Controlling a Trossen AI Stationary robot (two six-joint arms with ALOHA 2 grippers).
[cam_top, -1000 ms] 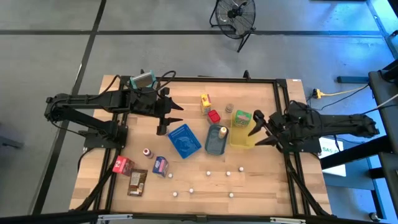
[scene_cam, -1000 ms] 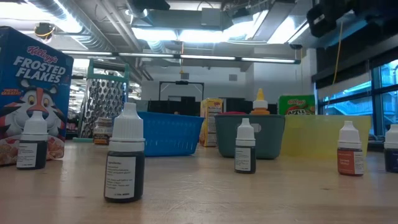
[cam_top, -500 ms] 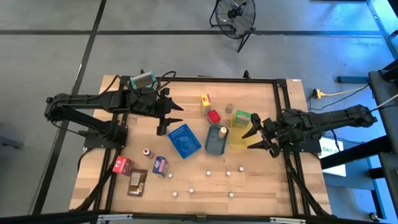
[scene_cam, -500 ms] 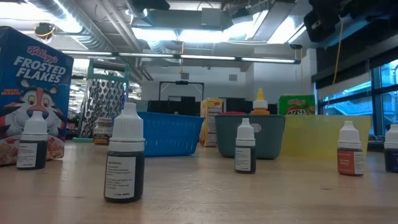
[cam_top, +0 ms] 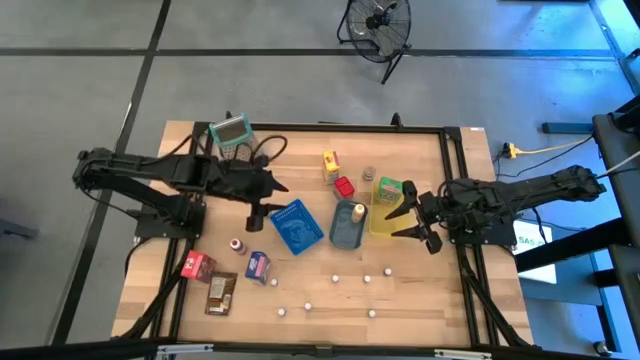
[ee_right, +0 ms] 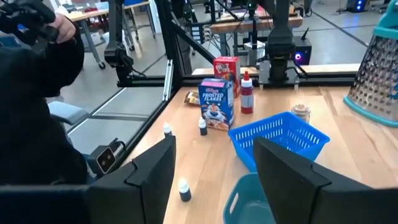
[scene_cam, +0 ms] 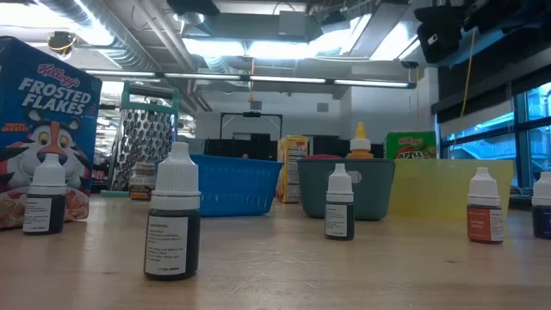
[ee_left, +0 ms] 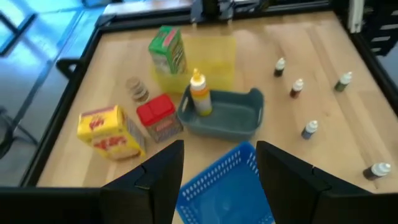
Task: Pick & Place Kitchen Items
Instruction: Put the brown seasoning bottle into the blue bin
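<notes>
My left gripper (cam_top: 268,198) hovers open above the far left corner of the blue tray (cam_top: 293,226); the tray shows between its fingers (ee_left: 219,180). My right gripper (cam_top: 412,225) hangs open with its fingers over the yellow tray (cam_top: 385,222), which holds a green box (cam_top: 389,190). A teal tray (cam_top: 345,232) holds a yellow-capped bottle (cam_top: 358,211). Loose items stand on the table: a yellow box (cam_top: 330,165), a red box (cam_top: 344,186), a small jar (cam_top: 369,174), a cereal box (cam_top: 258,266), a second red box (cam_top: 198,266), a brown packet (cam_top: 221,292) and several small dropper bottles (cam_top: 367,279).
A metal grater (cam_top: 231,130) stands at the far left corner. A black frame (cam_top: 455,170) runs round the tabletop. Bare wood lies along the near edge. A person in dark clothing (ee_right: 31,68) shows beyond the table in the right wrist view.
My left gripper has swung toward the near edge, away from the grater and over the blue tray's corner. My right gripper has turned and shifted a little inward over the yellow tray. Neither has shut or opened. No item has moved.
</notes>
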